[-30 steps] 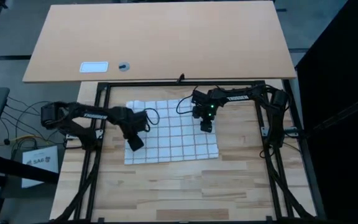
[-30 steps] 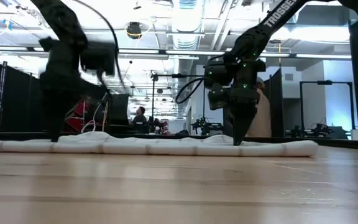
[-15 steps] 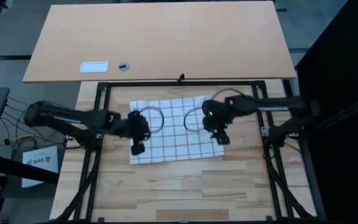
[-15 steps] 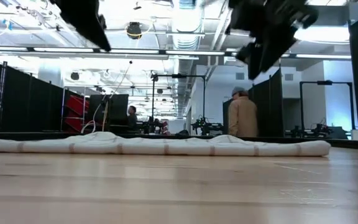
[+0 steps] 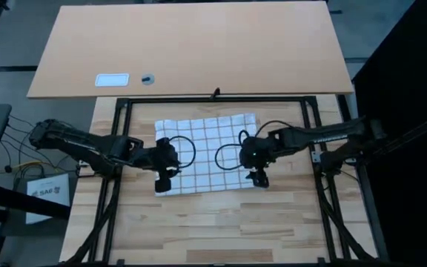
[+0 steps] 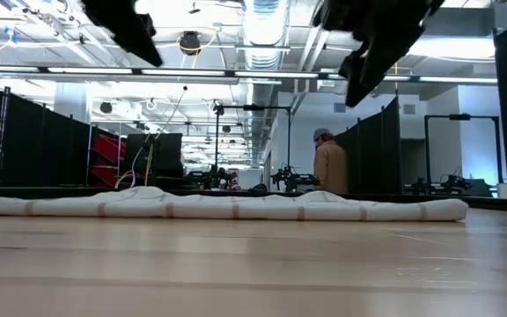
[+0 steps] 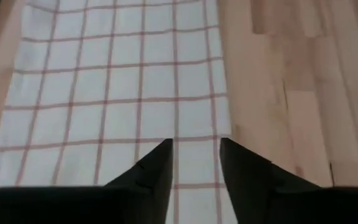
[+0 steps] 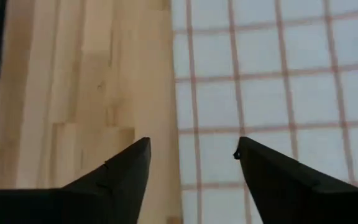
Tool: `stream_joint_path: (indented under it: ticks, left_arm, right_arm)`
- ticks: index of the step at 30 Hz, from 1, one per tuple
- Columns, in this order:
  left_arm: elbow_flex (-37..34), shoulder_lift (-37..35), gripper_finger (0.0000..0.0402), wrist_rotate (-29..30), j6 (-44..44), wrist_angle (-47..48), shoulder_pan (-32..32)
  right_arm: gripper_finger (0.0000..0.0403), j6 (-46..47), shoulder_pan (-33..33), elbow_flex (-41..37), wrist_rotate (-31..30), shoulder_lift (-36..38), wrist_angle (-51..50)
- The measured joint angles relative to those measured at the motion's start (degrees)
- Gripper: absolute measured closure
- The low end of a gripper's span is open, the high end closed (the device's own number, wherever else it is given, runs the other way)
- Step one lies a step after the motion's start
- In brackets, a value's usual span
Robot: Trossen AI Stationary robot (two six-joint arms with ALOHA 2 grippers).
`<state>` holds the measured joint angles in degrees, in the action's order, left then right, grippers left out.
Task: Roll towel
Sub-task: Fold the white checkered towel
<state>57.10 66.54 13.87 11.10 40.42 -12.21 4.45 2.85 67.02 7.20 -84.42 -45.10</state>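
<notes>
The checked towel (image 5: 207, 152) is lying flat on the bench (image 5: 221, 222). The left pincer (image 5: 163, 183) and right pincer (image 5: 259, 178) are hovering over its near corners, both parted and gripping nothing.

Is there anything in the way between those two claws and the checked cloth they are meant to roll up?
Nothing visible. The left gripper and right gripper hang open just above the towel, with only air between.

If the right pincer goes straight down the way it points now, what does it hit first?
Most likely the towel, at its edge: the right pincer hangs open above that edge, one finger over the cloth, the other over the bare table. Nothing else shows between.
</notes>
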Motion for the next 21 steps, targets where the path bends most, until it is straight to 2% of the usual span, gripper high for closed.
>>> stream_joint_path:
  ticks: [4, 6, 8, 11, 14, 17, 21]
  left_arm:
    - [0.13, 1.38, 0.0243, 4.43, -7.83, -4.81, 2.46]
    - [2.71, 2.64, 0.0234, 4.47, -15.59, 0.06, 2.90]
    - [7.30, 4.57, 0.0226, 5.75, -17.39, 8.23, 1.55]
    - [14.10, 8.95, 0.0215, 8.61, -11.58, 21.69, -2.87]
    - [19.68, 13.56, 0.0206, 13.16, -3.77, 29.04, -9.97]
    - [22.18, 17.36, 0.0201, 17.62, 3.69, 30.87, -16.78]
    - [19.45, 21.47, 0.0200, 21.91, 16.20, 30.91, -22.40]
  right_arm:
    - [0.0149, -2.90, -0.27, 1.88, -6.59, -3.09, -0.99]
    - [0.0149, -3.08, 0.52, 4.30, -7.63, -4.74, -3.18]
    - [0.0149, -1.49, 2.29, 7.47, -7.69, -6.12, -7.54]
    - [0.0148, 0.88, 6.51, 11.32, -8.74, -7.69, -14.20]
    - [0.0148, 3.72, 11.91, 12.44, -11.74, -8.09, -16.66]
    - [0.0148, 7.46, 16.79, 12.05, -16.02, -7.89, -18.04]
    - [0.0148, 10.44, 22.09, 9.30, -25.75, -7.83, -16.83]
